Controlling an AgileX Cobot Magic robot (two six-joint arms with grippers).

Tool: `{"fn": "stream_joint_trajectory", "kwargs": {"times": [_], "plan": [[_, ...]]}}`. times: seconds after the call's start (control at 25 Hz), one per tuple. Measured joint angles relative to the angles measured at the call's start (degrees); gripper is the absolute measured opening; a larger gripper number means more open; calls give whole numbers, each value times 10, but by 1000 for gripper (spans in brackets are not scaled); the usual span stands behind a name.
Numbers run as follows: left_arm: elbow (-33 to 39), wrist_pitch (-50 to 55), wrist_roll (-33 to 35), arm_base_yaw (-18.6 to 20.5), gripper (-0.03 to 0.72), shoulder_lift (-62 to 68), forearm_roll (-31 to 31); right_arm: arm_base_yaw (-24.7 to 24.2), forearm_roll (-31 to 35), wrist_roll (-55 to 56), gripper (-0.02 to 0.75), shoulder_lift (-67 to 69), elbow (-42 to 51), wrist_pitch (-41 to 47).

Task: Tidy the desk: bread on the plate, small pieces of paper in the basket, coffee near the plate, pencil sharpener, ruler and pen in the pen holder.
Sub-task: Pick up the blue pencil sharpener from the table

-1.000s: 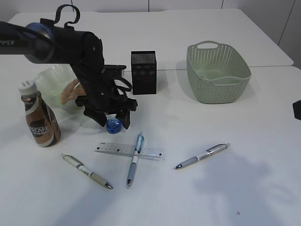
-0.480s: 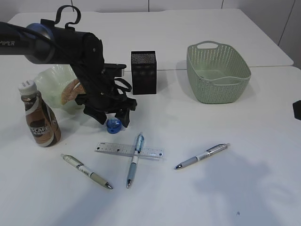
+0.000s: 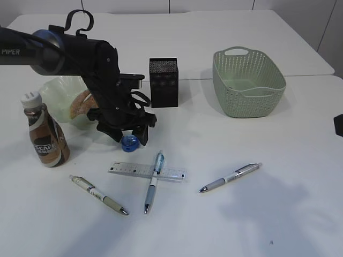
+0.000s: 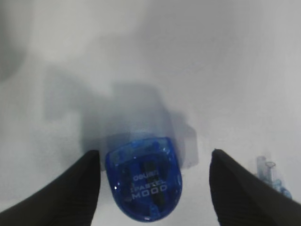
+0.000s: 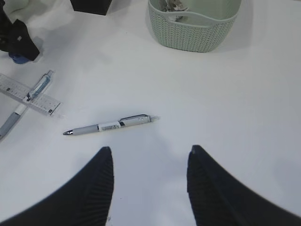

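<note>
The left tool [image 3: 130, 133] hung low over the blue pencil sharpener [image 3: 129, 142], its fingers [image 4: 70, 188] spread apart on either side of it. In the left wrist view the sharpener [image 4: 143, 181] lay on the desk [image 3: 225, 225] close to the left finger, with a clear gap to the right one; no grip showed. The right tool [image 5: 148, 188] stood open above bare desk near the right edge, holding nothing, with a grey pen [image 5: 110, 125] just ahead of it.

Toward the left edge, the coffee bottle [image 3: 44, 131] stood upright beside the pale green plate [image 3: 59, 91], where the bread [image 3: 80, 103] lay, partly hidden by the arm. The black pen holder [image 3: 163, 82] stood behind the sharpener, and the green basket [image 3: 248, 83] well to its right, scraps of paper [image 5: 171, 4] inside. Nearer the front edge, a blue pen [image 3: 153, 181] lay across the clear ruler [image 3: 147, 171], with a cream pen [image 3: 98, 194] to their left.
</note>
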Motion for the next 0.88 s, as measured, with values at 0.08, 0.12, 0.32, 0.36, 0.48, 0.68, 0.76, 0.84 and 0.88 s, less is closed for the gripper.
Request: {"fn": "stream_joint_trajectory", "kwargs": {"times": [0.08,0.12,0.32,0.36,0.48,0.68,0.76,0.84,0.88], "plan": [[0,-1,0,0,507,1,0,0,0,0,405,0,0,0],[0,-1,0,0,507,2,0,0,0,0,405,0,0,0],[0,-1,0,0,494,4,0,0,0,0,405,0,0,0],[0,-1,0,0,492,4,0,0,0,0,405,0,0,0],[0,-1,0,0,480,4,0,0,0,0,405,0,0,0],[0,-1,0,0,372,4,0,0,0,0,405,0,0,0],[0,-1,0,0,338,4,0,0,0,0,405,0,0,0],[0,-1,0,0,323,4,1,0,0,0,405,0,0,0],[0,-1,0,0,316,4,1,0,0,0,405,0,0,0]]}}
